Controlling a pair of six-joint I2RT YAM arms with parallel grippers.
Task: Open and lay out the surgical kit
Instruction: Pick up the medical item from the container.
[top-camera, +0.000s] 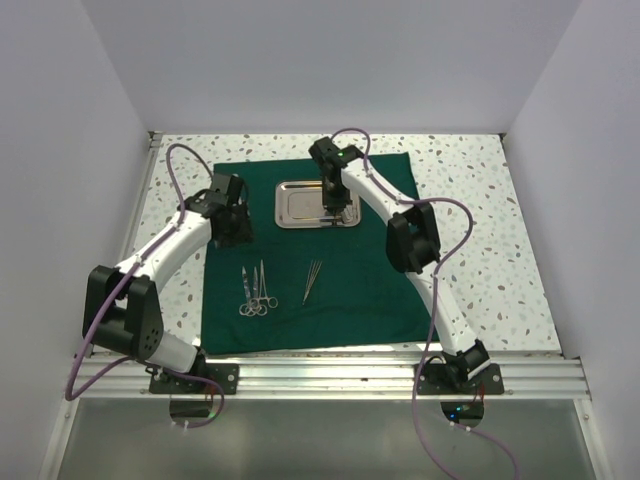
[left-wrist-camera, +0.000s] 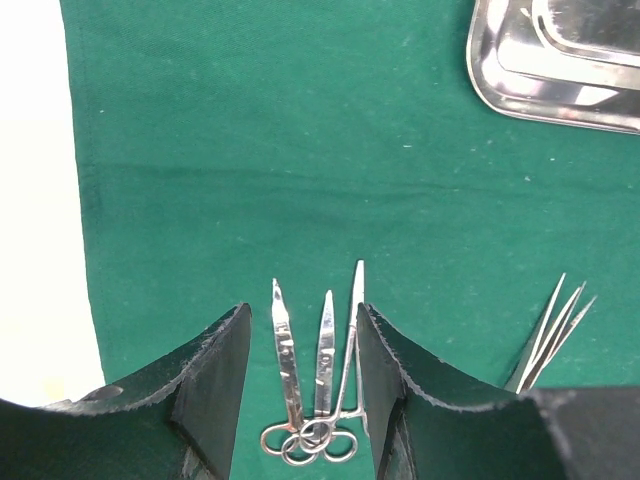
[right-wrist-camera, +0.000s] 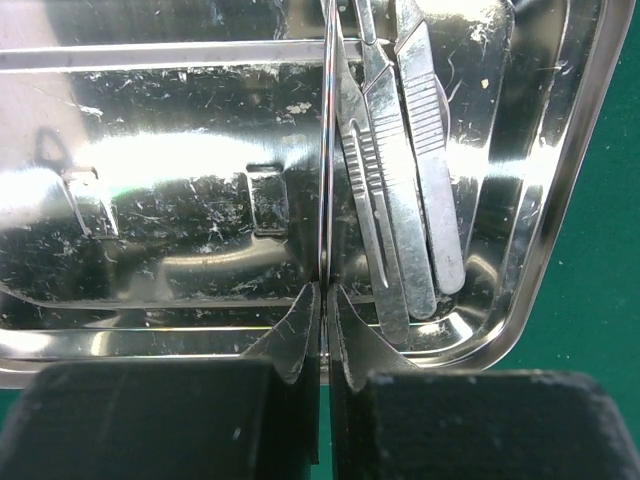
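Note:
The dark green cloth wrap (top-camera: 350, 290) lies spread flat. The steel tray (top-camera: 290, 215) sits on its far part. Three ring-handled scissors and forceps (top-camera: 257, 290) lie side by side on the cloth, with slim tweezers (top-camera: 313, 280) to their right. My left gripper (top-camera: 232, 225) is open and empty, hovering over the scissors and forceps (left-wrist-camera: 325, 350), which show between its fingers (left-wrist-camera: 230, 370). My right gripper (top-camera: 332, 205) is inside the tray (right-wrist-camera: 560, 200), shut on a thin silver instrument (right-wrist-camera: 324, 150) seen edge-on. Flat silver handles (right-wrist-camera: 410, 200) lie beside it in the tray.
The cloth (left-wrist-camera: 300, 150) lies on a speckled white tabletop (top-camera: 480, 230) with white walls on three sides. The tray's corner (left-wrist-camera: 520, 90) and the tweezers (left-wrist-camera: 550, 335) show in the left wrist view. An aluminium rail (top-camera: 330, 375) runs along the near edge.

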